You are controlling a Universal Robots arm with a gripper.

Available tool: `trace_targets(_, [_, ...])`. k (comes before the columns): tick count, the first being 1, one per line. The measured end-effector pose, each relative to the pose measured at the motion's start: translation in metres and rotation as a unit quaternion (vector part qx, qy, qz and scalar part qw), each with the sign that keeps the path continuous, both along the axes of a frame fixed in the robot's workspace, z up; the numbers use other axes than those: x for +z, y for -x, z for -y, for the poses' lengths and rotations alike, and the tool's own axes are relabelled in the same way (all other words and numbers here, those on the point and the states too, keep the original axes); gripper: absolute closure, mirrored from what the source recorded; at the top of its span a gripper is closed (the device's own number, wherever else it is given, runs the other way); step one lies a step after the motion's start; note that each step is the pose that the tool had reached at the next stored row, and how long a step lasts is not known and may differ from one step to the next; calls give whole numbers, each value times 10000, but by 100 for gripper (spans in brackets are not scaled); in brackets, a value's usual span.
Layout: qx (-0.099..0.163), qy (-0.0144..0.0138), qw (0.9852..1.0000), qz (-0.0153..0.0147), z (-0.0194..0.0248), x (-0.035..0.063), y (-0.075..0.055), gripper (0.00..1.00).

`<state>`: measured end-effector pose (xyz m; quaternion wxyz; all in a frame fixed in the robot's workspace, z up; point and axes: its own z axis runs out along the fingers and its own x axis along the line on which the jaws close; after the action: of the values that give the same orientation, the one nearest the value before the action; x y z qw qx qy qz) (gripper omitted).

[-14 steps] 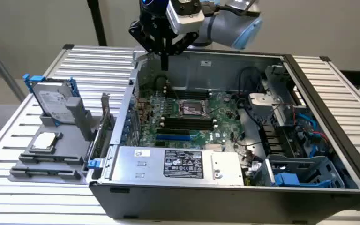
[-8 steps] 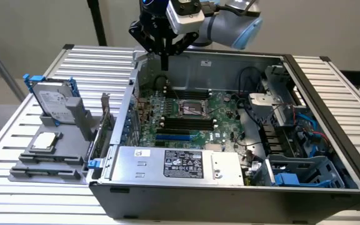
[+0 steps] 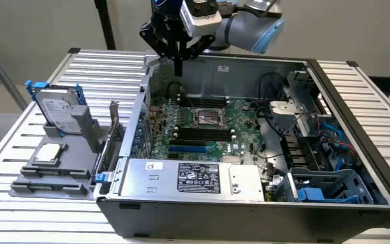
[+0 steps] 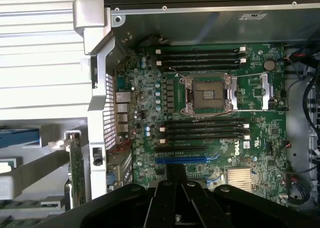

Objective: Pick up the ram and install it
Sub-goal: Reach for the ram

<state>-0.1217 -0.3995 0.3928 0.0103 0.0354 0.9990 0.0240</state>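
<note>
My gripper (image 3: 179,70) hangs above the back-left corner of the open computer case (image 3: 357,152), fingers shut and pointing down with nothing between them. In the wrist view the shut gripper (image 4: 175,180) sits over the motherboard (image 4: 250,153), near the blue expansion slot (image 4: 180,160). Black memory slots (image 4: 205,130) run on both sides of the CPU socket (image 4: 209,93). A narrow green board strip (image 4: 22,205), the ram as far as I can tell, lies on the grey fixture outside the case, well away from the gripper.
At the exterior view's left, the grey fixture (image 3: 46,188) carries an upright hard drive with blue brackets (image 3: 56,109), a CPU in a tray (image 3: 49,152) and an upright card with a metal bracket (image 3: 114,132). A power supply (image 3: 191,178) fills the case front. Cables (image 3: 330,147) crowd its right side.
</note>
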Motion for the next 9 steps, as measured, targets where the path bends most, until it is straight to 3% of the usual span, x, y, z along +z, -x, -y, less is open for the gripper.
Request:
trace_targets(3, [0, -1, 10000, 0, 44, -1, 59, 89])
trace_targets(9, [0, -1, 10000, 2, 137, -2, 329, 89])
